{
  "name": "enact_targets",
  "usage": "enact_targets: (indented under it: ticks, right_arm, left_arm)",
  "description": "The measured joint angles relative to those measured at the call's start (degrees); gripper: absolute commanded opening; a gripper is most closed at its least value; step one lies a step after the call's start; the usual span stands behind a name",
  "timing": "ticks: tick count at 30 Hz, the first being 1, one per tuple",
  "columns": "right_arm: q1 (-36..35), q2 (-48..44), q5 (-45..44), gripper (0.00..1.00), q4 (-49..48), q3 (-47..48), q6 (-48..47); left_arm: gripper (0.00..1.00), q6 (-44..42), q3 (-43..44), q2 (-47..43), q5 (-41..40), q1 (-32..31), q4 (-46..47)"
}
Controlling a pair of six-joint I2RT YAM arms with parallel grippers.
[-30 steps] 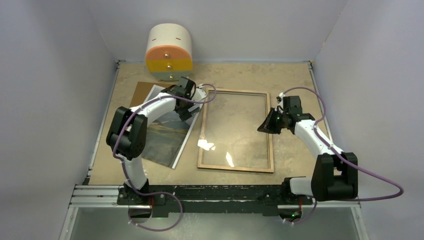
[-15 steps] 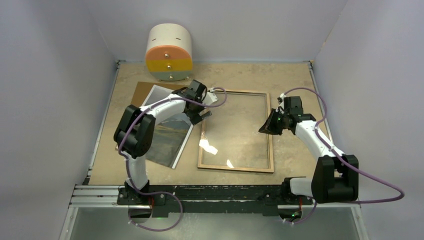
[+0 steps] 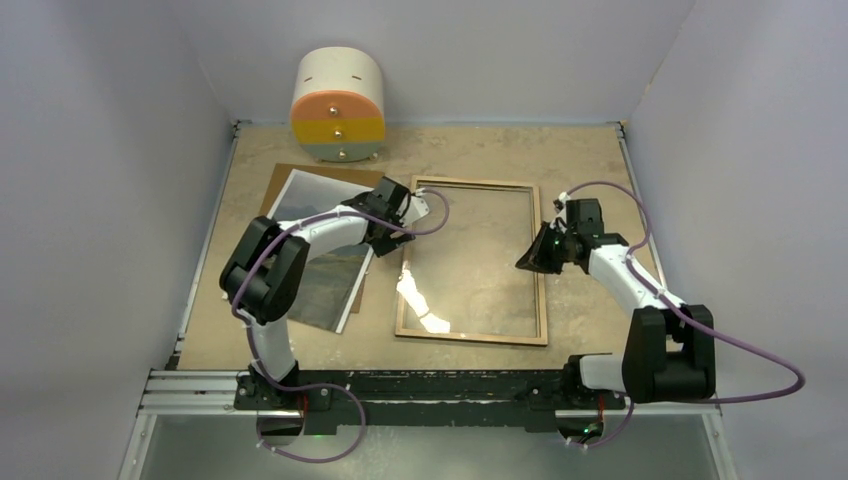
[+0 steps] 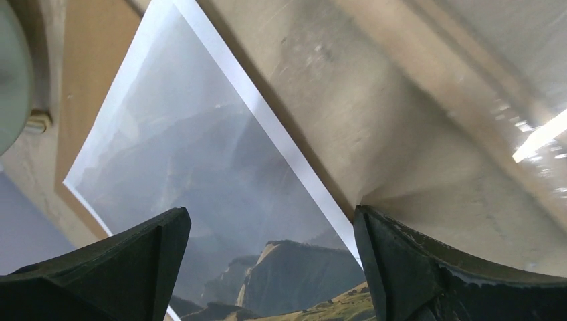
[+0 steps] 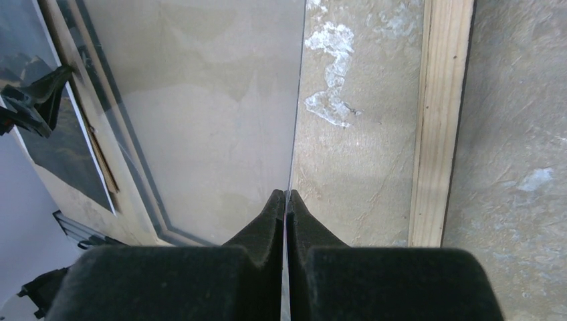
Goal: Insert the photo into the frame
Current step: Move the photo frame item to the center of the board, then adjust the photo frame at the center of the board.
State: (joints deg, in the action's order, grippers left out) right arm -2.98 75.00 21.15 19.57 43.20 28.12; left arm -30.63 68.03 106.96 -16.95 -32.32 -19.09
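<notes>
The photo (image 3: 318, 262), a dark landscape with a white border, lies flat left of the frame (image 3: 470, 335), partly on a brown board. My left gripper (image 3: 386, 237) hovers open over the photo's right edge (image 4: 281, 144). In the left wrist view one finger is over the picture and the other over bare table, with nothing held between them (image 4: 271, 224). The frame lies back up, showing light wood rails (image 5: 438, 120). My right gripper (image 3: 527, 260) is shut on the right edge of the frame's clear glass pane (image 5: 214, 100), whose thin edge runs out from the closed fingertips (image 5: 286, 195).
A brown backing board (image 3: 285, 178) lies under the photo's far end. A round white, orange and yellow drawer unit (image 3: 338, 105) stands at the back left. Grey walls enclose the table on three sides, and a metal rail runs along the near edge.
My left gripper swung right over the frame's left rail, then came back left over the photo's right edge, still open. The right gripper kept its grip and barely moved.
</notes>
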Motion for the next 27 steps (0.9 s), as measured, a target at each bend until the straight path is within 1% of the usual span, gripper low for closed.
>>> enact_targets:
  ticks: [4,7,13,16,21,27]
  right_arm:
    - [-1.0,0.0,0.9,0.00,-1.6,-1.6,1.3]
    - [-3.0,0.0,0.9,0.00,-3.0,-1.8,2.5]
    - [-7.9,1.6,0.9,0.00,-6.3,-1.8,5.6]
    - [-8.9,1.7,0.9,0.00,-6.6,-1.7,6.6]
    - [-7.9,-0.2,-0.7,0.00,-2.6,0.3,6.7]
    - [-2.6,-6.3,-5.7,0.00,3.0,3.7,4.6]
  left_arm:
    - [1.00,-1.5,-2.0,-1.2,-2.0,1.8,1.2]
    - [1.00,-1.7,-1.9,-1.4,-2.4,2.7,0.3]
    - [1.00,0.1,2.0,-1.3,0.4,3.1,-6.6]
    - [1.00,1.4,4.8,-1.3,2.3,3.0,-8.0]
    - [1.00,2.5,5.7,-0.9,3.9,3.0,-8.9]
    - [1.00,2.9,5.8,0.6,5.0,3.0,-9.6]
